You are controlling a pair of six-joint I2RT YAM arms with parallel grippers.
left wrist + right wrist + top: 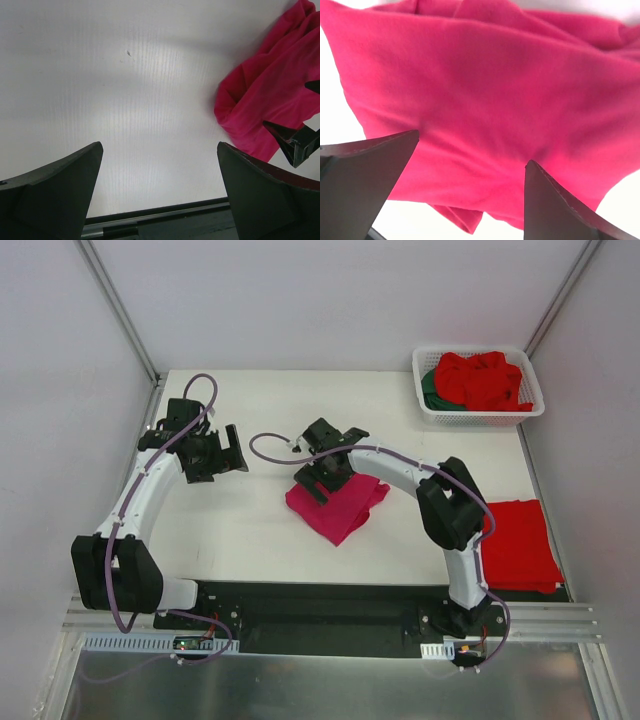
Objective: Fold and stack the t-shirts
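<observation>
The magenta-pink t-shirt (340, 506) lies folded into a small bundle at the table's middle; it fills the right wrist view (485, 85) and shows at the right of the left wrist view (265, 95). My right gripper (318, 478) is open just above the bundle's far left part, holding nothing (470, 150). My left gripper (222, 458) is open and empty over bare table, left of the shirt (160, 150). A folded bright red t-shirt (520, 543) lies flat at the right near edge. More red shirts (485, 378) and a dark green one (429, 390) are heaped in the basket.
The white slotted basket (478, 416) stands at the back right corner. White walls enclose the table on three sides. A black strip (330, 592) runs along the near table edge by the arm bases.
</observation>
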